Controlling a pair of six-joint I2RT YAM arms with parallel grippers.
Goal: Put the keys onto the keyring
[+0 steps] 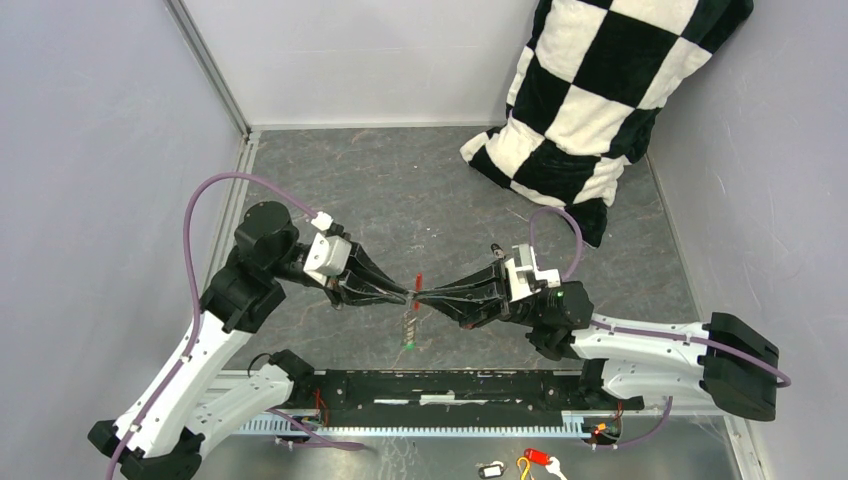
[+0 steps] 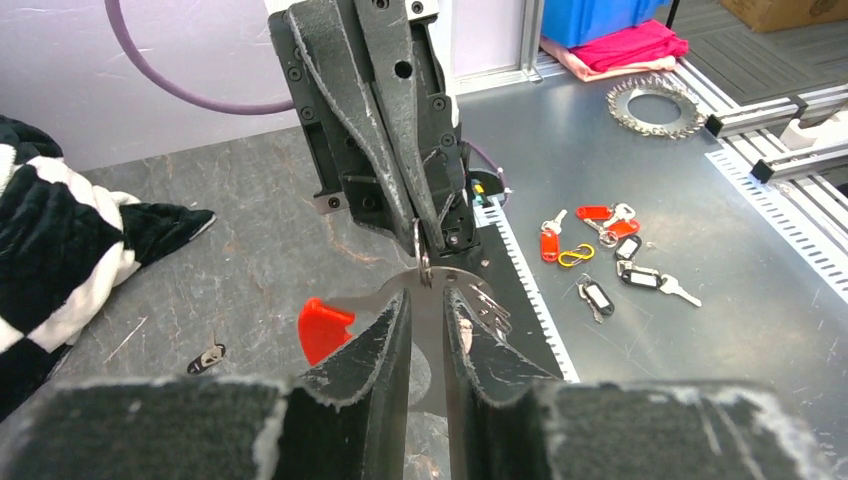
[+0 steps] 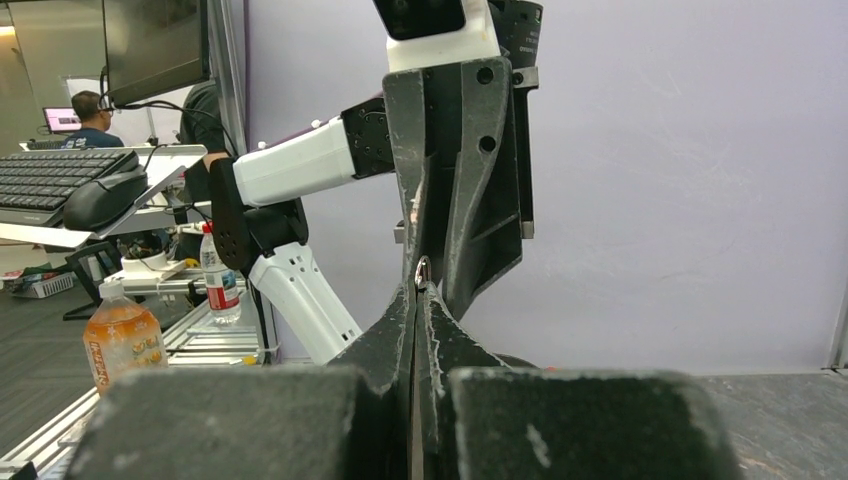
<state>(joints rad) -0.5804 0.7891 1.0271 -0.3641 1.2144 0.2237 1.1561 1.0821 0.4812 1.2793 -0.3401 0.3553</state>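
Observation:
Both grippers meet tip to tip over the middle of the table. My right gripper (image 1: 422, 294) (image 3: 421, 285) is shut on the keyring (image 3: 421, 268), a small silver ring (image 2: 424, 256) that pokes out at its tips. My left gripper (image 1: 400, 293) (image 2: 428, 292) is closed across a flat grey metal key (image 2: 432, 345), whose rounded head sits against the ring. The red key (image 2: 323, 328) (image 1: 418, 281) juts out on the far side of my left fingers. Under the tips the chain (image 1: 408, 322) hangs down, with the green key (image 1: 408, 343) at its lower end.
A black-and-white checkered pillow (image 1: 590, 100) (image 2: 50, 240) leans in the far right corner. Spare tagged keys (image 2: 600, 250) (image 1: 520, 463) lie on the metal bench beyond the near rail (image 1: 440, 385). A small dark clip (image 2: 208, 357) lies on the tabletop.

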